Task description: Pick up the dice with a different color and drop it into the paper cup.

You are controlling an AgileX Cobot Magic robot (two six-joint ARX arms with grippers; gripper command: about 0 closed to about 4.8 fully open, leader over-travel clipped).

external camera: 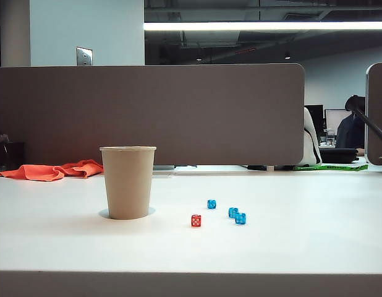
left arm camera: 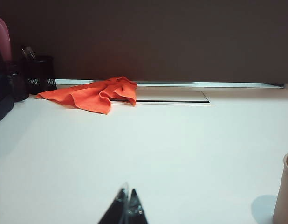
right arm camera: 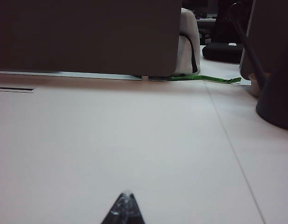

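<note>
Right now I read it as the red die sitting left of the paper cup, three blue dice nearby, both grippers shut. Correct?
Not quite: the exterior view shows the red die right of the paper cup. Three blue dice nearby, left gripper and right gripper shut, as you said.

Matt paper, clear plastic, soft cloth

The paper cup (external camera: 128, 182) looks matt; the red die (external camera: 196, 221) and blue dice (external camera: 236, 215) glossy translucent plastic; the orange cloth (left arm camera: 95, 94) crumpled; the table (external camera: 302, 241) smooth.

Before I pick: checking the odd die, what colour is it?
Red die with white pips; exterior view shows it best.
</note>
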